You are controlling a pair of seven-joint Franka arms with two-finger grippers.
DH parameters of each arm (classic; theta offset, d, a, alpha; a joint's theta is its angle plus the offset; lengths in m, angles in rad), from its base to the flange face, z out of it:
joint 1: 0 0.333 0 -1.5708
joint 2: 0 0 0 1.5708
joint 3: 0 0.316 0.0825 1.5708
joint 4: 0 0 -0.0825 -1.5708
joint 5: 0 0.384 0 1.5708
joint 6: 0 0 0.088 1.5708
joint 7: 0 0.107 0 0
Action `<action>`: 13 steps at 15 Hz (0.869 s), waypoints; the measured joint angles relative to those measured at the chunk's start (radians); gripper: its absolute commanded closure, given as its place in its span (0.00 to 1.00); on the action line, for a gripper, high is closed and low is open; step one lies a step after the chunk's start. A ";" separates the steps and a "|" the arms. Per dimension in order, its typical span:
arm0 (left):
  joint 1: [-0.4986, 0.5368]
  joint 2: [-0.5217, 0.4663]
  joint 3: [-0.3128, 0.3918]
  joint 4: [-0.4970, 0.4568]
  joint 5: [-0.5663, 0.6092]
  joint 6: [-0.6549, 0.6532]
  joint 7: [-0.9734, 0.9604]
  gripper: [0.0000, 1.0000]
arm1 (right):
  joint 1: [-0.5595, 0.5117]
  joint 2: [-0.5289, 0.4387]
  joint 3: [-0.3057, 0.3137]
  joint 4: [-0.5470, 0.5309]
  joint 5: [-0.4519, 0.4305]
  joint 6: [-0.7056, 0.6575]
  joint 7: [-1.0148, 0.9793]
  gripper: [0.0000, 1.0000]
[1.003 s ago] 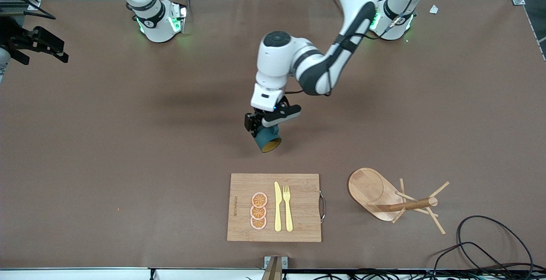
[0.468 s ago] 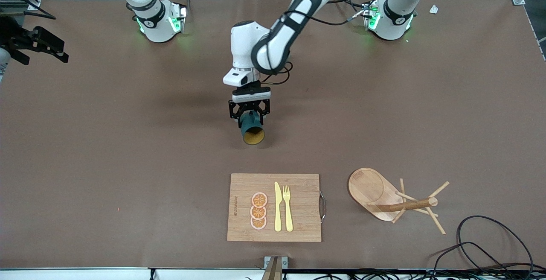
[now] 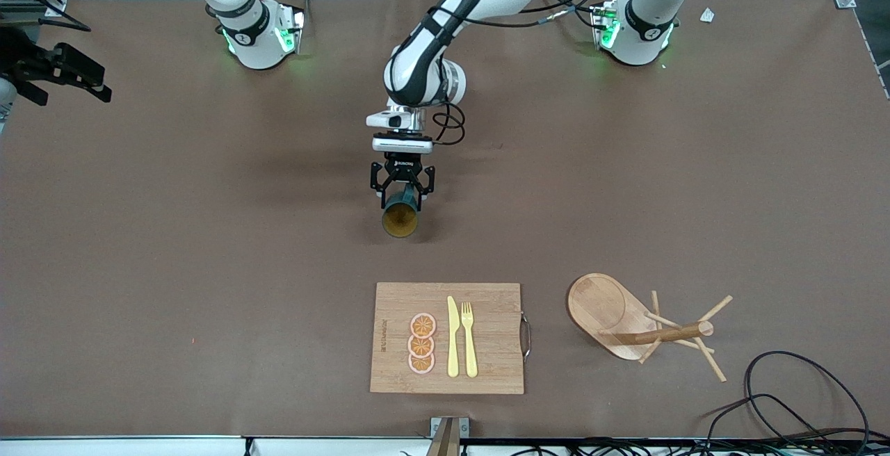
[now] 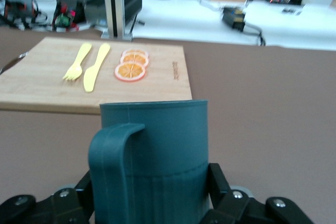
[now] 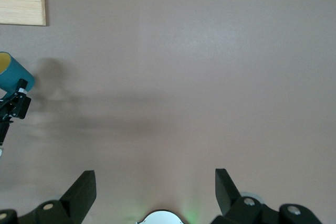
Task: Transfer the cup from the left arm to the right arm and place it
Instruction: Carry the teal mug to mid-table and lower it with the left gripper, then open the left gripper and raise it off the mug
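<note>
While the left gripper point(image 3: 402, 192) is clenching the teal mug point(image 3: 400, 214) sideways, it is turning and lowering the mug; the right gripper point(image 5: 155, 192), fingers spread, is waiting.

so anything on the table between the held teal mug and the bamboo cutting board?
Nothing: front view shows bare brown tabletop between the teal mug and the bamboo cutting board.

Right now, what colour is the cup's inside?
Tan-yellow inside the cup, dark teal outside; the front view shows it best, held in the left gripper.
</note>
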 measured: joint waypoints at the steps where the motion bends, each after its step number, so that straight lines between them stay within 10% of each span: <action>1: -0.011 0.020 0.000 0.000 0.057 -0.034 -0.057 0.11 | 0.000 0.000 0.000 0.000 0.000 0.000 0.000 0.00; 13: -0.094 0.114 -0.090 0.016 0.117 -0.234 -0.229 0.01 | 0.008 0.004 -0.001 0.032 0.000 -0.014 0.000 0.00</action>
